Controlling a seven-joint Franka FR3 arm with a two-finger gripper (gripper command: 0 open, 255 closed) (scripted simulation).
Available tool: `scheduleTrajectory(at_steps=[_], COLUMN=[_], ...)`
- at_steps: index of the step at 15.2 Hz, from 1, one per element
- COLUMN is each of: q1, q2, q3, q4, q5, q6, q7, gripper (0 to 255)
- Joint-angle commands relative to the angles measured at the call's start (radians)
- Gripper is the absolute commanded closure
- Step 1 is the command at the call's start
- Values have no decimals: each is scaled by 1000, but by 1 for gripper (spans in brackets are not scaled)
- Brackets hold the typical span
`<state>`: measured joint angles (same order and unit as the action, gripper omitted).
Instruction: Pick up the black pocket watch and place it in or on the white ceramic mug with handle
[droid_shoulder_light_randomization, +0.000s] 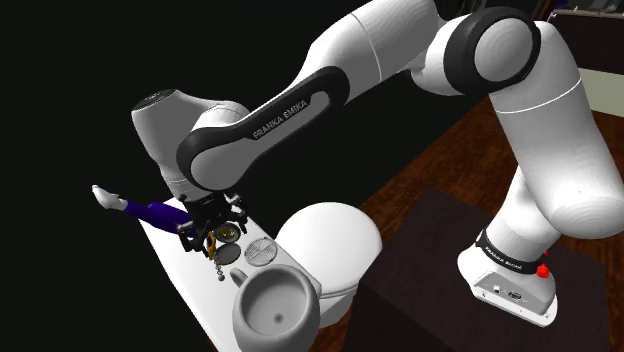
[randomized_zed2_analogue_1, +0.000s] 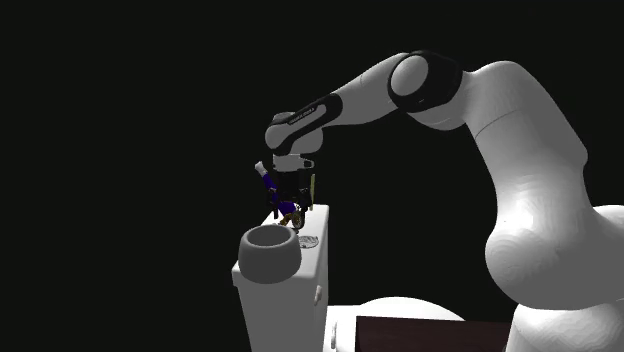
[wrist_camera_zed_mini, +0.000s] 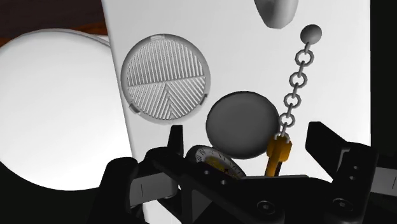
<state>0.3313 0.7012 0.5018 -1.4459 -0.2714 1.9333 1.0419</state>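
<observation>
The claw (wrist_camera_zed_mini: 247, 132) is low over the white toilet tank lid (wrist_camera_zed_mini: 343, 76), which serves here as the worktop. Its two black fingers (wrist_camera_zed_mini: 174, 141) stand wide apart and hold nothing. The black pocket watch (wrist_camera_zed_mini: 240, 124) lies flat on the lid between them. Its dark round cover is swung open beside the pale dial, and a gold crown (wrist_camera_zed_mini: 278, 154) sits close to the far finger. The chain (wrist_camera_zed_mini: 296, 79) trails away from the crown toward the mug.

The fingers appear to straddle the watch body so that closing would pinch it across its width. Whether either finger touches it I cannot tell.

In the shoulder view the white mug (droid_shoulder_light_randomization: 275, 305) stands upright at about 5 o'clock from the watch, mouth open upward. The ribbed round flush button (droid_shoulder_light_randomization: 259, 250) lies between them at about 4 o'clock. A purple object with a white end (droid_shoulder_light_randomization: 150, 211) lies at 10 o'clock from the claw.

The grasp looks not yet made. The loose chain could snag or swing on the lift.
</observation>
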Motion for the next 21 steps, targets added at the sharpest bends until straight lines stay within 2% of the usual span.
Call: scheduleTrajectory(at_steps=[1,8,15,16,21], q1=[17,18,18,18,18], q2=[38,66,66,66,66], q3=[-9,-19,-19,-19,-19], q4=[36,-10,-10,-10,-10], q5=[-8,-23,-23,-23,-23], q6=[2,73,73,73,74], q7=[10,21,21,21,20], gripper=[0,0,0,255,255])
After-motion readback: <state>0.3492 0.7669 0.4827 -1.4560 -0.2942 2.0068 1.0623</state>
